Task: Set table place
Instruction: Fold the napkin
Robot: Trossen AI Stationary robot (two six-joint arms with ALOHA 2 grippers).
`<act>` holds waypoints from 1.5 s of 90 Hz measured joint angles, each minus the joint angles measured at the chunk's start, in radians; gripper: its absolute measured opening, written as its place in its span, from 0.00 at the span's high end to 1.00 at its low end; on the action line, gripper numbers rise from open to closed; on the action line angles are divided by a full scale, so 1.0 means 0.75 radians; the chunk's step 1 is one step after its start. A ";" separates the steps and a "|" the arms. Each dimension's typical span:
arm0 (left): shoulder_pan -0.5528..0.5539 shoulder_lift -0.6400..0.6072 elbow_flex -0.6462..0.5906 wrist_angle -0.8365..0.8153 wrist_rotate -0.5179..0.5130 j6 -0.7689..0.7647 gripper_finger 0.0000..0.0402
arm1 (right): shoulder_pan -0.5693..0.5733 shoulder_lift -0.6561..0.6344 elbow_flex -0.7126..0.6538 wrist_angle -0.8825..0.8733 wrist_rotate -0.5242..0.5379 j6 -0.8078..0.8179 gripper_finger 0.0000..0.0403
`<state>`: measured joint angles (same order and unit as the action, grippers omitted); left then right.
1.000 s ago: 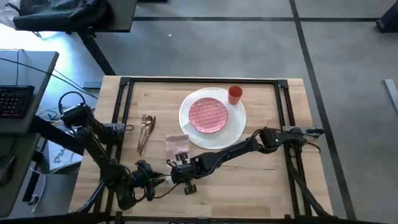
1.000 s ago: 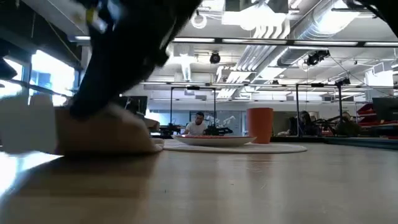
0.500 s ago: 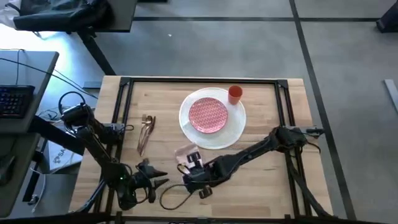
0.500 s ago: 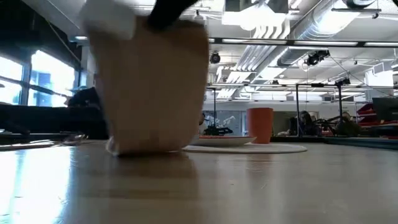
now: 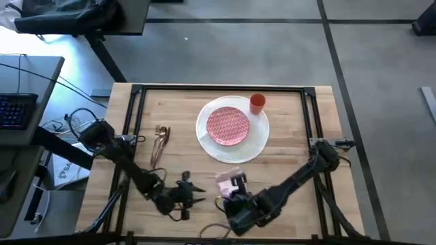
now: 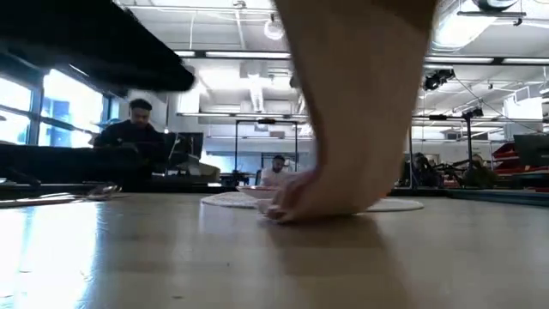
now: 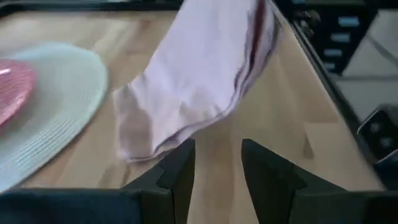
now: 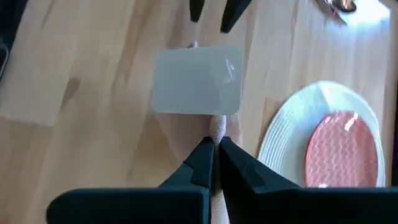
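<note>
Here the pale pink napkin hangs pinched in the right gripper, its lower edge touching the table, just beside the white plate. The left gripper points at it from close by, fingers apart. The cutlery lies left of the plate.

You're looking past the table at an office floor with people working in it.

To the table's left, a grey desk is carrying a dark keyboard, and a black desk is standing on the grey floor beyond it. In the low view, a person is sitting at a workstation near bright windows, another person is sitting farther back, and ducts are running along the ceiling.
</note>
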<state>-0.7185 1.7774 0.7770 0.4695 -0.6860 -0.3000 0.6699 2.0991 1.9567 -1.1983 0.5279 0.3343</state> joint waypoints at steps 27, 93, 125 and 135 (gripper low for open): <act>0.159 0.320 0.280 0.070 0.064 0.481 0.66 | 0.121 -0.278 -0.494 0.356 0.020 0.345 1.00; 0.375 0.456 0.604 -0.451 0.386 0.625 0.73 | 0.195 -0.453 -0.754 0.642 0.029 0.487 1.00; 0.395 0.478 0.603 -0.329 0.389 0.624 0.78 | 0.197 -0.453 -0.754 0.693 0.029 0.453 1.00; 0.395 0.491 0.605 -0.276 0.421 0.636 0.78 | 0.199 -0.453 -0.753 0.701 0.029 0.452 1.00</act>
<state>-0.4225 2.1459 1.2304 0.2627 -0.3705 0.1767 0.8195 1.7592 1.3918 -0.6725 0.5498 0.6731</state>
